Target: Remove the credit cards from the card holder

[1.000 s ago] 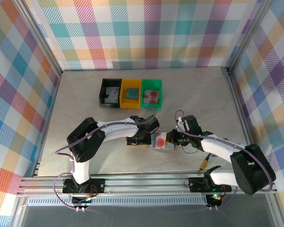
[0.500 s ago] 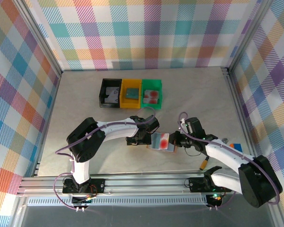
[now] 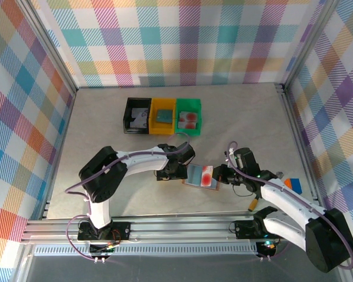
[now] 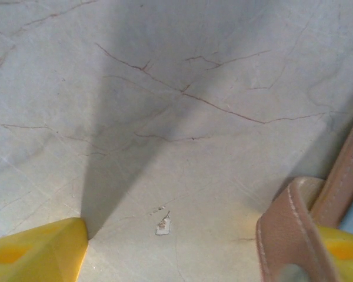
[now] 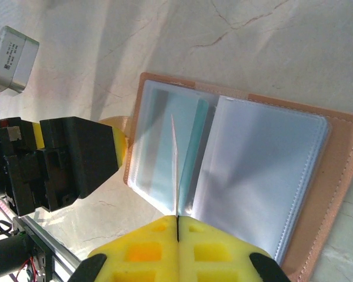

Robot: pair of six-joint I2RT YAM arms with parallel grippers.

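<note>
I see the card holder (image 5: pixel 265 170) lying open on the table (image 3: pixel 106 135), near the front, between my two arms. My right claw (image 5: pixel 177 226) has its yellow tips pressed together on one credit card (image 5: pixel 175 170). That card is tilted, its face partly up, over the open holder. From above it looks pale with a red spot. I cannot tell if its far end sits in a pocket. A teal-blue card (image 5: pixel 194 138) is in a pocket on one half of the holder.

My left claw (image 4: pixel 191 244) is spread wide, low over the table. The holder's brown edge touches one of its fingers (image 4: pixel 344 249). Between the two there is just bare table.

At the back stand a black bin (image 3: pixel 138 101), a yellow bin (image 3: pixel 163 103) and a green bin (image 3: pixel 189 104), side by side, well apart from the holder.
</note>
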